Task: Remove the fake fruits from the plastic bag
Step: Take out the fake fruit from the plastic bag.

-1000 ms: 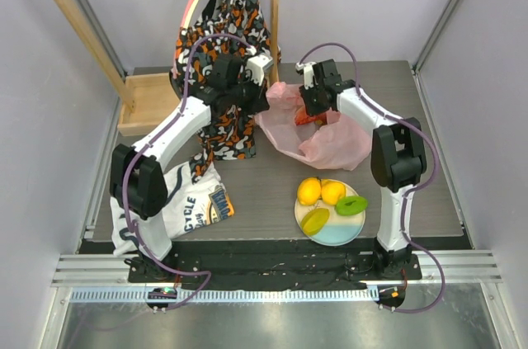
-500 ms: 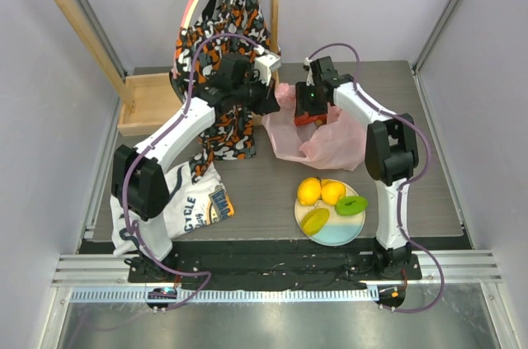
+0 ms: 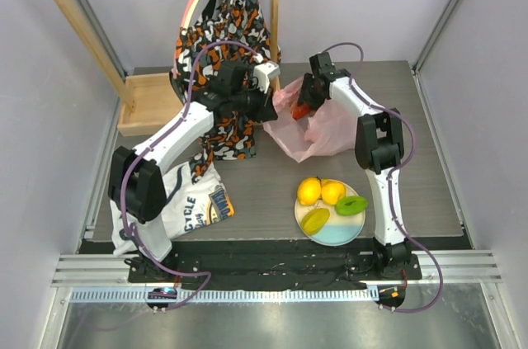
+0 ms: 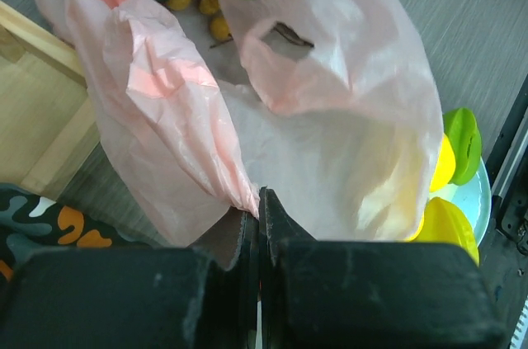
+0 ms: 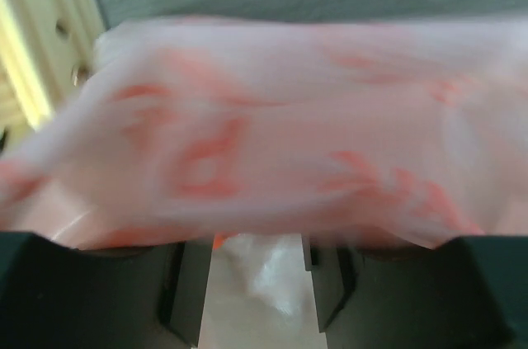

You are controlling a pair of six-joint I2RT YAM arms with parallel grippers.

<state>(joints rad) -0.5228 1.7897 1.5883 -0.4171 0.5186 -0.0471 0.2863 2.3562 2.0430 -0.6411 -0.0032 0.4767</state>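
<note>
Where plastic bag (image 3: 330,130) lies: grey table (image 3: 264,188), pale walls (image 3: 371,2).

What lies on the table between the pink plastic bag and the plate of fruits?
Nothing. In the top view, only bare grey table separates the plastic bag from the plate.

Bare tabletop (image 3: 272,172) lies open between the plastic bag (image 3: 330,134) and the plate (image 3: 334,236) — and along the bag's right side. The bag's left edge is crowded: the left gripper (image 3: 268,110) pinches it, with the right gripper (image 3: 304,108) just beside. The hanging patterned garment (image 3: 227,11) and wooden rack (image 3: 144,106) block the back-left; a printed T-shirt (image 3: 186,205) covers the near-left.
</note>
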